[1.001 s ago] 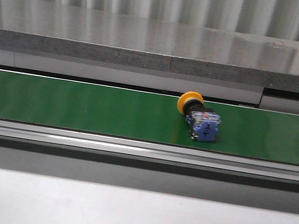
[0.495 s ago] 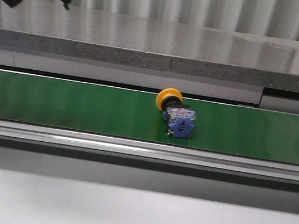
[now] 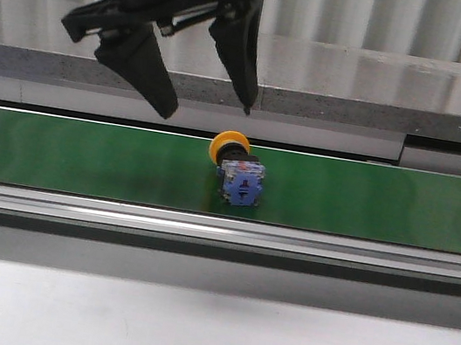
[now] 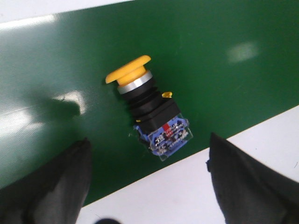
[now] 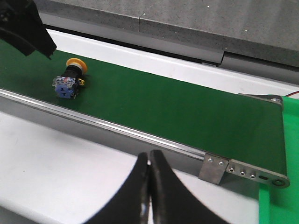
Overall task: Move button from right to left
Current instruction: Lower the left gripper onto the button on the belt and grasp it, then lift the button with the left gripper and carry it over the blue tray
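The button (image 3: 235, 170) lies on its side on the green belt (image 3: 83, 157), yellow cap toward the back, blue-and-clear block toward the front. My left gripper (image 3: 207, 114) hangs open above it and slightly to its left, its black fingers apart and touching nothing. In the left wrist view the button (image 4: 149, 109) lies between and beyond the two spread fingers (image 4: 51, 186). My right gripper (image 5: 149, 156) is shut and empty over the white table, away from the belt; its view shows the button (image 5: 69, 83) far off on the belt (image 5: 187, 112).
A grey stone ledge (image 3: 317, 81) runs behind the belt. A metal rail (image 3: 221, 231) borders the belt's front edge, with the white table (image 3: 203, 336) in front. The belt's right end has a metal bracket (image 5: 215, 169).
The button has travelled leftward along the belt. My left gripper has come down from the top left to just above the button, open.
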Robot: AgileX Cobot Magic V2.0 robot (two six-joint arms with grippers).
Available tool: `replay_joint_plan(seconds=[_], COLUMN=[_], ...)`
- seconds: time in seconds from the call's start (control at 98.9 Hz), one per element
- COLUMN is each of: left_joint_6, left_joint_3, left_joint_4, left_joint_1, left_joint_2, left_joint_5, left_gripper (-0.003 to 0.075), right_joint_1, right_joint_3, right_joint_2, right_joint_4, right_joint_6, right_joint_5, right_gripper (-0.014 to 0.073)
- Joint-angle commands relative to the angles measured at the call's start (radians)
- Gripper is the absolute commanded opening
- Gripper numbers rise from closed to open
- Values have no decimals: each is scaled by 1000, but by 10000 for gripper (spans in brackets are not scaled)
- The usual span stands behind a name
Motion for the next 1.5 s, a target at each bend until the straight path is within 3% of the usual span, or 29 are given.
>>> replay_joint_plan(seconds=[0.0, 0.536, 0.606, 0.778, 0.879, 1.223, 1.486], left_joint_6=[-8, -8, -14, -16, -16, -16, -11], left_joint_3=[-48, -66, -66, -66, -67, -67, -67], left_joint_4=[-39, -72, -59, -41, -41, -11, 100], left_joint_1=[-6, -4, -4, -4, -4, 14, 146], left_joint_2=[-6, 101, 101, 101, 99, 18, -91], left_joint_5=[-12, -9, -7, 4, 8, 39, 108], left_gripper=[502, 487, 424, 123, 50, 49, 49], right_joint_1=[0, 0, 0, 0, 0, 0, 0], right_joint_3=[-23, -23, -23, -23, -23, -23, -23], right_joint_2=[12, 12, 12, 12, 12, 12, 12], right_joint_4=[5, 5, 5, 5, 5, 5, 5], right_joint_6=[-6, -6, -6, -6, -6, -6, -6], right_joint_5=[-73, -73, -73, -73, -73, -73, -73], right_gripper=[-67, -67, -67, -67, -67, -67, -67])
